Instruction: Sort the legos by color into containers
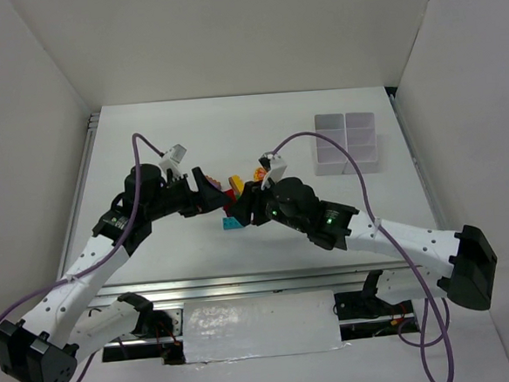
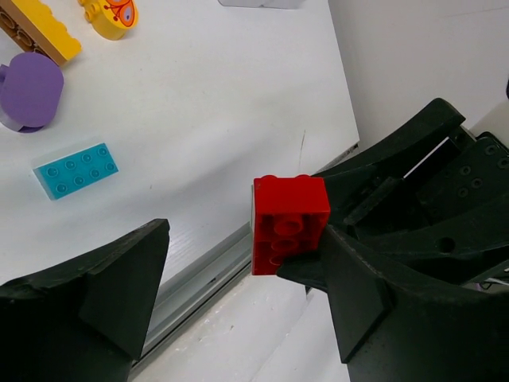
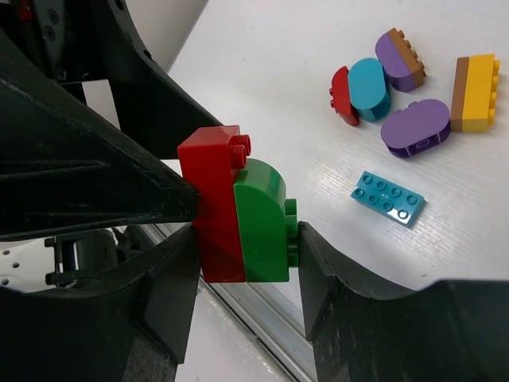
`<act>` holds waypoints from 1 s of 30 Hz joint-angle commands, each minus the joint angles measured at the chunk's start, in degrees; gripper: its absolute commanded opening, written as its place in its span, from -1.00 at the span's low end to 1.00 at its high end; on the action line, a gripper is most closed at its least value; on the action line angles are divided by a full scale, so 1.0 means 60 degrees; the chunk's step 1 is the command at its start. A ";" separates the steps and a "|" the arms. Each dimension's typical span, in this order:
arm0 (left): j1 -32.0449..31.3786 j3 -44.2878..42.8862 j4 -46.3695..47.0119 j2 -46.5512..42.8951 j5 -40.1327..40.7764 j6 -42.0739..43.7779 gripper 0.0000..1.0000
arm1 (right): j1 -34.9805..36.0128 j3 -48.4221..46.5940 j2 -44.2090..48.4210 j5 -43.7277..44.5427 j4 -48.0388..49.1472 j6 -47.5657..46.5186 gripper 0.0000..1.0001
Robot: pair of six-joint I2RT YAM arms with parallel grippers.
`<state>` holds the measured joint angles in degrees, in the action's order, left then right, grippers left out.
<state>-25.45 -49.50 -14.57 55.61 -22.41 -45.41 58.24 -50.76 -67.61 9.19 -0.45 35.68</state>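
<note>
Clamping the red-and-green brick pair (image 3: 238, 223) above the bench (image 3: 278, 79), the right pincer (image 3: 246, 243) presents its red half (image 3: 208, 199) leftward. The left pincer (image 2: 246, 239), open, straddles that red half, one finger against it.

Bricks (image 1: 234, 186) between left hand (image 1: 207, 192) and right hand (image 1: 248, 205), tray (image 1: 347, 142) far behind-right.

Top external: you looked down from above and behind the arm bases (image 1: 246, 318), far enough back to take in the whole white table (image 1: 233, 127).
Left wrist: you sat close and low, facing the right wrist.
Right wrist: equally close, you faced back.
Shared: both wrist views gave you the small red square studded plastic brick (image 2: 290, 223) (image 3: 208, 203) and the flat cyan studded plastic brick (image 2: 77, 169) (image 3: 388, 198).
</note>
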 commanded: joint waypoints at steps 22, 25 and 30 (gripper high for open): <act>-0.0123 -0.0523 0.0380 0.0194 -0.0644 0.1018 -1.00 | -0.0462 0.0709 0.0749 -0.2933 0.2359 -0.0497 0.99; -0.0123 -0.0686 0.0639 0.0091 -0.1914 0.1839 -1.00 | -0.1165 0.0931 0.1760 -0.4971 0.2039 -0.0819 0.99; -0.0094 -0.0468 0.1591 0.0018 -0.4694 0.2047 -1.00 | -0.1898 0.0829 0.3080 -0.6526 0.0855 -0.1403 0.99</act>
<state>-26.02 -51.11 -11.03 57.12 -38.22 -36.12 47.81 -44.58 -52.47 -19.84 6.59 31.18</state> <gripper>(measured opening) 0.469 0.994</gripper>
